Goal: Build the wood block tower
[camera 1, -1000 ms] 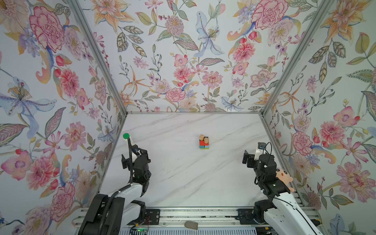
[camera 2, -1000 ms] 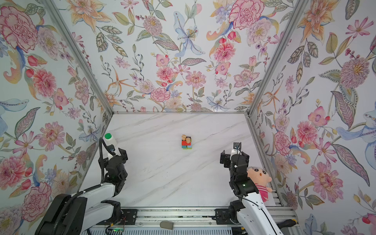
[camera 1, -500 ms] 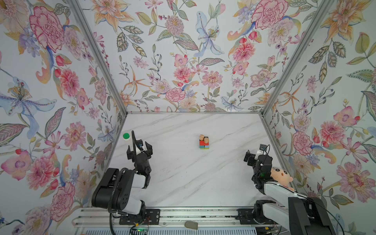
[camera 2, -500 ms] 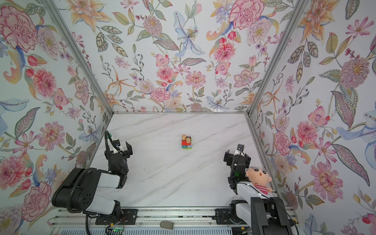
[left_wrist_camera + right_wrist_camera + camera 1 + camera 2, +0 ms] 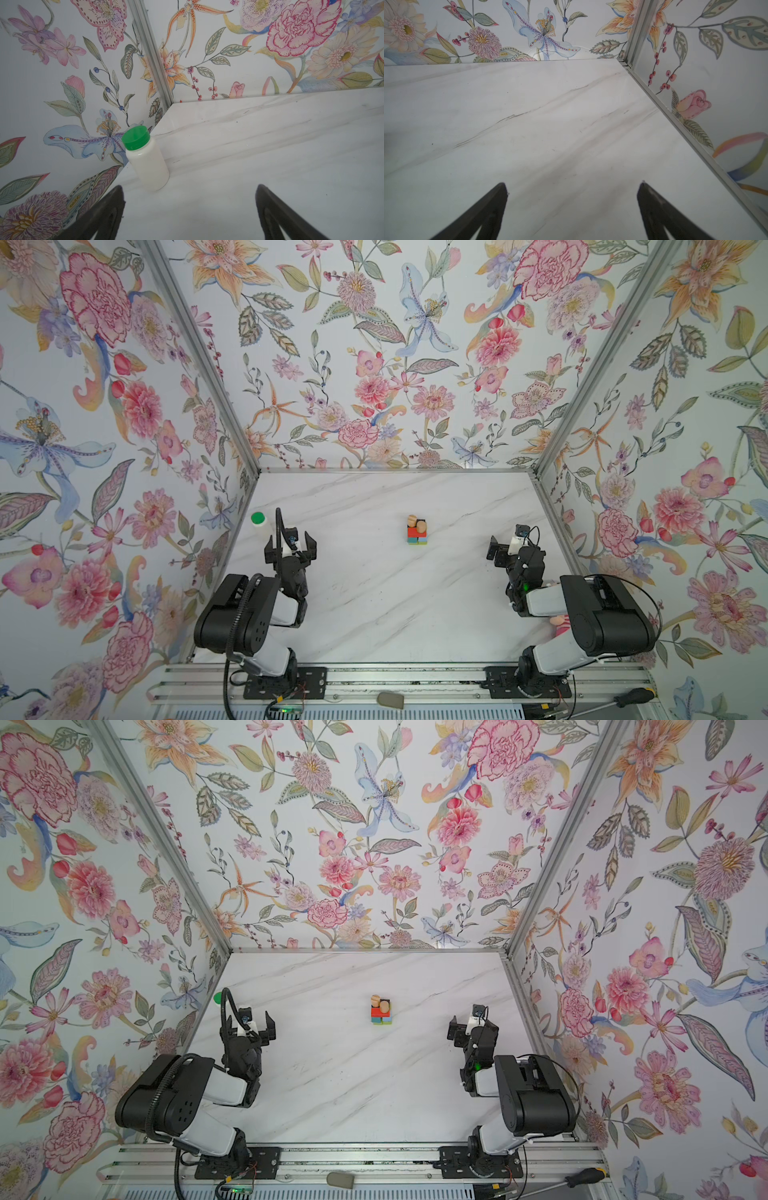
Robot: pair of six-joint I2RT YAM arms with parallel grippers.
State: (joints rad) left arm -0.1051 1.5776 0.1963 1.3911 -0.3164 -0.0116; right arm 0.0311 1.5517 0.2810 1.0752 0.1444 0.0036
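One container on show: a white bottle [image 5: 263, 531] with a green cap, upright at the left edge of the marble table [image 5: 374, 593], close by the flowered wall. Its sides are opaque, so what's inside can't be told.

Over to the wood block tower [image 5: 417, 529], just right of centre in both top views, standing alone and well apart from both arms. Two tan rounded pieces sit side by side on top with a dark piece under them. Then comes red above teal and light blue, with lime green at the base: a tight, squat stack.

Left gripper [image 5: 290, 546] hangs near the bottle, jaws spread wide, nothing between them. Right gripper [image 5: 514, 546], right of the tower, jaws wide too, only bare marble between.
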